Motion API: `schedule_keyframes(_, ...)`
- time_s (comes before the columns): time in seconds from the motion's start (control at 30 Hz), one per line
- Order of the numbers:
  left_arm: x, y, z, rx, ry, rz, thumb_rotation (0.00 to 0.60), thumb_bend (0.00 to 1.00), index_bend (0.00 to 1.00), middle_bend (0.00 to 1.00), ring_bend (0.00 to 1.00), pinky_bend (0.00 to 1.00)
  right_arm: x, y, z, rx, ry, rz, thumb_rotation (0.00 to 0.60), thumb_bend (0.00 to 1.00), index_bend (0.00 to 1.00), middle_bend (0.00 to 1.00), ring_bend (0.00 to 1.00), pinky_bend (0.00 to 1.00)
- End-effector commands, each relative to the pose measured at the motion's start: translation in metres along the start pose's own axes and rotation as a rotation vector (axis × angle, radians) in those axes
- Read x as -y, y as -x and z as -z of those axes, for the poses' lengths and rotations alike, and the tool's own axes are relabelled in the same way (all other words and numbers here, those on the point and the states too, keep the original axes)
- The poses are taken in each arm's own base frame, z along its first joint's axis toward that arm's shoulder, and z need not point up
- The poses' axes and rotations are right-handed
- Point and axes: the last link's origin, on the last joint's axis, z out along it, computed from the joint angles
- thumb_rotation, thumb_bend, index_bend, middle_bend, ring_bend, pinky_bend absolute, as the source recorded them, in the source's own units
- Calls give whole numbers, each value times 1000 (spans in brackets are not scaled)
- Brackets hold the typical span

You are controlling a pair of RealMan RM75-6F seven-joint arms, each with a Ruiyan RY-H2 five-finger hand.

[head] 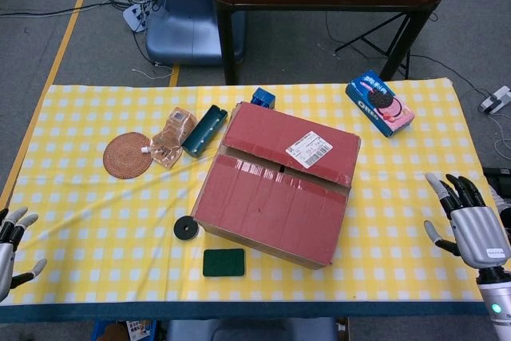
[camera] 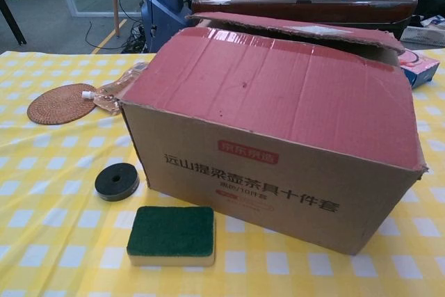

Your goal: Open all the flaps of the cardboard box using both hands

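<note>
The cardboard box (head: 275,185) sits at the centre of the head view on the yellow checked tablecloth (head: 96,213), turned at an angle, with both red top flaps down; in the chest view the far flap (camera: 299,29) stands slightly raised at its edge. My left hand (head: 11,245) is at the lower left edge of the frame, fingers spread and holding nothing, well apart from the box. My right hand (head: 469,221) is at the lower right, fingers apart and empty, also well clear of the box. Near the box's lower left corner lie a black disc (head: 187,228) and a green sponge (head: 223,262). A woven coaster (head: 127,156) lies at centre left, and a biscuit packet (head: 379,102) at upper right.
</note>
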Motion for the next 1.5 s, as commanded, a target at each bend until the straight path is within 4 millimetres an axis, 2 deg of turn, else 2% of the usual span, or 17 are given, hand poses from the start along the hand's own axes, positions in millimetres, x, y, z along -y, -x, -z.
schedule_keyframes(0.03,0,-1,-1,-3,-1,2,600,135,265,144,65,0,1,-1,-1,-4,-2,-1,600,339,28,185,72,58)
schedule_keyframes(0.27,-3,0,-2,4,4,1,600,135,265,144,65,0,2,-1,-5,1,-7,-5,600,339,28,185,72,58)
schedule_keyframes(0.47,-3,-3,-5,-2,-9,7,600,135,265,144,65,0,5,-1,-17,2,-24,0,600,339,28,186,72,58)
schedule_keyframes(0.6,-5,-3,-7,-3,-8,6,600,135,265,144,65,0,15,-1,-33,21,-59,-2,600,339,28,185,72,59)
schedule_keyframes(0.87,-2,-2,-8,3,-30,7,600,135,265,144,65,0,48,9,-74,64,-157,-13,600,339,28,174,72,59)
schedule_keyframes(1.13,4,-1,-7,14,-48,16,600,135,265,144,65,0,78,17,-112,78,-238,-30,600,267,29,165,72,58)
schedule_keyframes(1.5,9,2,-6,21,-61,14,600,135,265,144,65,0,94,21,-136,83,-264,-31,600,266,28,166,72,58)
